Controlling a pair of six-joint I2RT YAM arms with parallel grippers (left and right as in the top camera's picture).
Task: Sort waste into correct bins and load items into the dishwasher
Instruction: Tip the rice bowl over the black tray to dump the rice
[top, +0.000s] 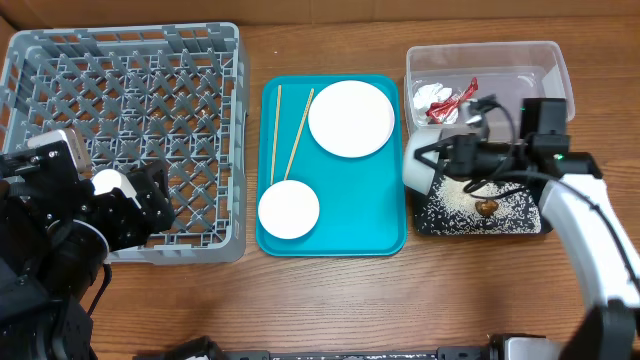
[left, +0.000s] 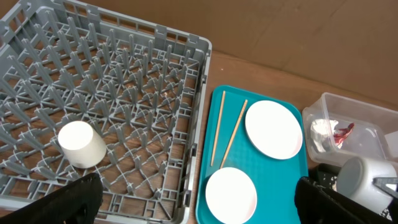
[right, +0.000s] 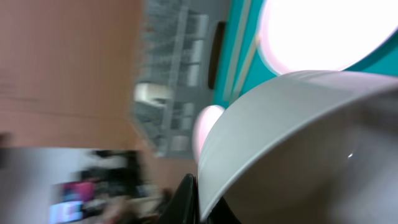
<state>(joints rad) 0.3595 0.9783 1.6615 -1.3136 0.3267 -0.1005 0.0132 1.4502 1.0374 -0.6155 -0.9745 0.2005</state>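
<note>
The white cup (top: 108, 183) sits in the grey lattice rack (top: 228, 120); left gripper (top: 155, 205) agape, right gripper (top: 440, 160) clamping the pale bowl (top: 418, 172); round plate (top: 351, 118), small dish (top: 288, 210), wooden chopsticks (top: 290, 135) remain unloaded.

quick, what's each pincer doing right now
left pincer: open, holding nothing
right pincer: closed on the bowl
</note>
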